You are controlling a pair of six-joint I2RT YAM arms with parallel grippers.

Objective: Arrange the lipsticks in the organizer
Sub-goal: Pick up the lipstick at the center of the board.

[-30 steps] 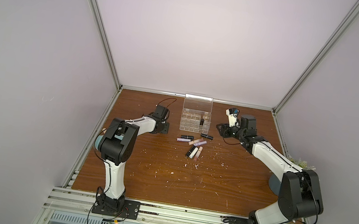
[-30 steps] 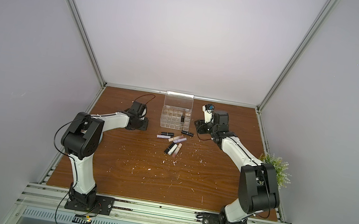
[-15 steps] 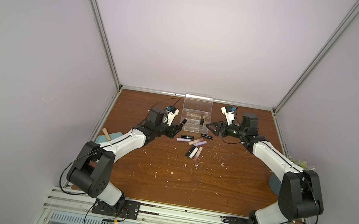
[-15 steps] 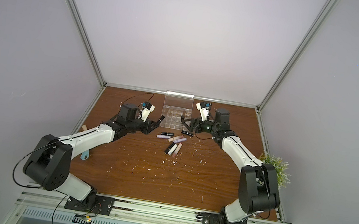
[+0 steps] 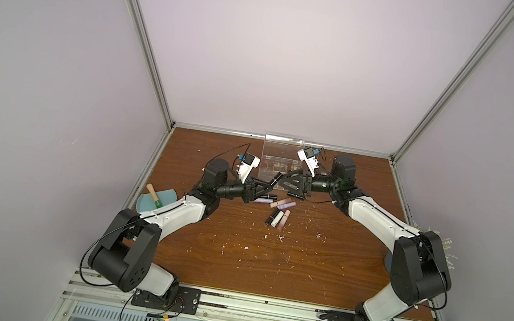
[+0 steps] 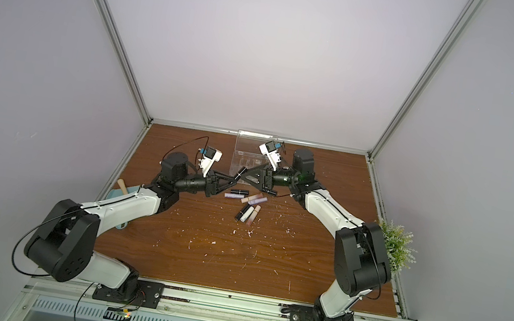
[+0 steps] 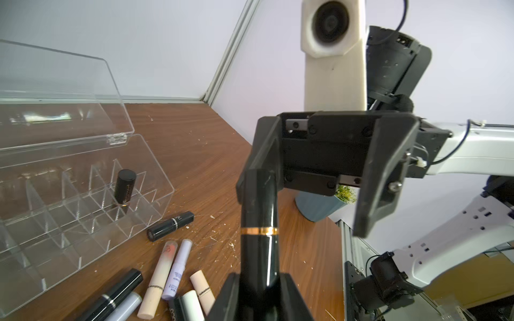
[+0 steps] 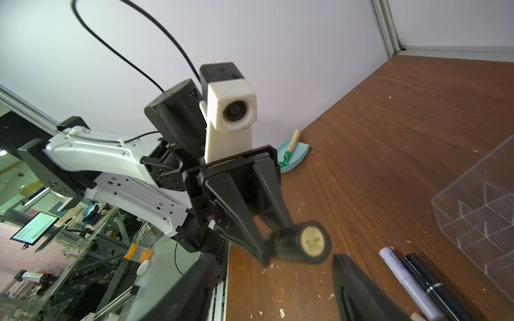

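Note:
My left gripper (image 7: 260,282) is shut on a glossy black lipstick with a gold band (image 7: 258,216), held above the table in front of the organizer (image 5: 277,168). The tube's free end (image 8: 306,241) points into my right gripper (image 8: 274,261), which is open, its fingers standing on either side of that end without closing on it. In both top views the two grippers meet tip to tip (image 5: 280,186) (image 6: 244,177). The clear organizer (image 7: 155,178) has its lid up, and one black lipstick (image 7: 125,189) stands in a cell. Several loose lipsticks (image 5: 279,217) lie on the wood.
A teal dustpan with a wooden-handled green brush (image 5: 154,202) sits at the table's left edge. A small plant (image 6: 396,242) stands at the right edge beside my right arm. White crumbs are scattered over the wooden table (image 5: 266,267).
My left arm has unfolded and carried the black lipstick toward the centre. My right gripper has swung left to meet it and its jaws have widened.

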